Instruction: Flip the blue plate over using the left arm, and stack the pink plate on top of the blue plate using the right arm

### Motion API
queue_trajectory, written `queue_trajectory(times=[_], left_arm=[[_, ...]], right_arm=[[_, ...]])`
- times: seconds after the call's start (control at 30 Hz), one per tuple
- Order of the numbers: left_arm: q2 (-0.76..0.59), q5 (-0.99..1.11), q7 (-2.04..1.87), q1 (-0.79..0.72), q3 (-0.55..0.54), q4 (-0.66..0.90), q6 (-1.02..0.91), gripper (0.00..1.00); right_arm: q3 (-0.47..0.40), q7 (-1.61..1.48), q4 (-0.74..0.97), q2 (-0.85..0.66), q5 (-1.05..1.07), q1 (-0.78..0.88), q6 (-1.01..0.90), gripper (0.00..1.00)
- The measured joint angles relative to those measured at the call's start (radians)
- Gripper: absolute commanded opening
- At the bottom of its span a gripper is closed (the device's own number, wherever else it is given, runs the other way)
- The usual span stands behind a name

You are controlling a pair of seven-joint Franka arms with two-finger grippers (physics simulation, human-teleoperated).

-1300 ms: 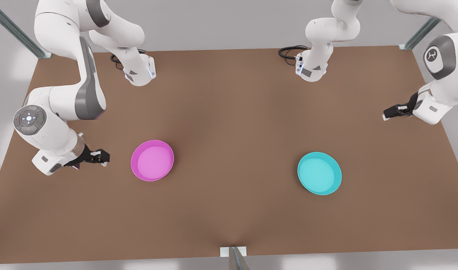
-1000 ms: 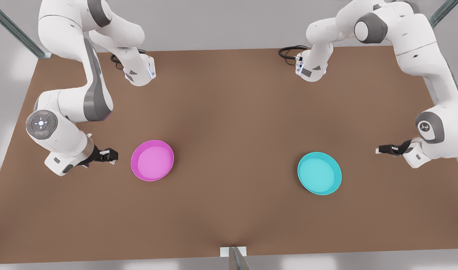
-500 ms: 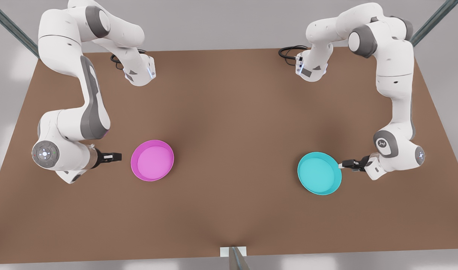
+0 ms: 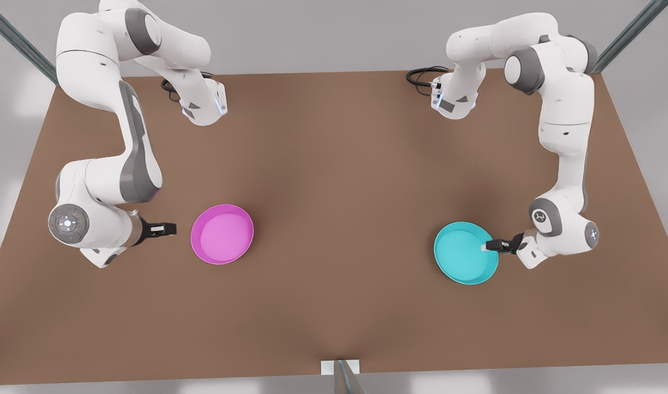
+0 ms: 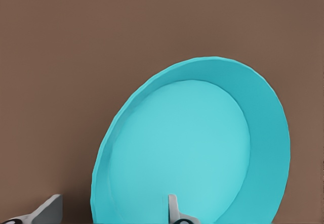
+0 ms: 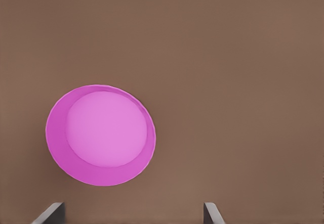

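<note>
The blue plate (image 4: pixel 465 253) lies open side up on the table at the front view's right. My left gripper (image 4: pixel 490 245) reaches in low from the plate's right edge. It is open and straddles the rim, with one finger (image 5: pixel 173 207) inside the blue plate (image 5: pixel 202 143) and the other finger (image 5: pixel 49 210) outside it. At the front view's left the pink plate (image 4: pixel 222 234) also lies open side up. My right gripper (image 4: pixel 168 229) is open, low over the table, a short gap to the left of the pink plate (image 6: pixel 100 134).
The brown table (image 4: pixel 334 164) stretches wide between the two plates. Both arm bases (image 4: pixel 202 106) stand at the far edge with black cables. A metal post (image 4: pixel 342 375) sticks up at the middle of the near edge.
My left gripper swept down and in from the table's right side until its fingers reached the blue plate's rim. The right gripper slid a little closer to the pink plate, then held still.
</note>
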Motion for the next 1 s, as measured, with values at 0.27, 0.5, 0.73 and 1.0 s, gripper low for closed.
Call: queue_trajectory(times=[0.27,0.5,0.73,1.0], left_arm=[[0.014,-0.001,-0.002,-0.015,0.0,0.02,0.0,0.62],[0.024,0.0,0.0,-0.015,0.0,0.023,0.001,0.56],[0.035,0.001,0.004,-0.015,0.0,0.023,0.002,0.48],[0.037,0.004,0.008,-0.016,0.0,0.025,0.0,0.4]], right_arm=[[0.002,-0.01,0.006,-0.002,-0.009,-0.003,-0.005,1.0],[0.002,-0.014,0.032,-0.002,-0.006,-0.006,-0.003,1.0],[0.002,-0.016,0.046,-0.002,-0.008,-0.006,0.0,1.0],[0.001,-0.005,0.044,-0.004,0.004,-0.014,-0.03,1.0]])
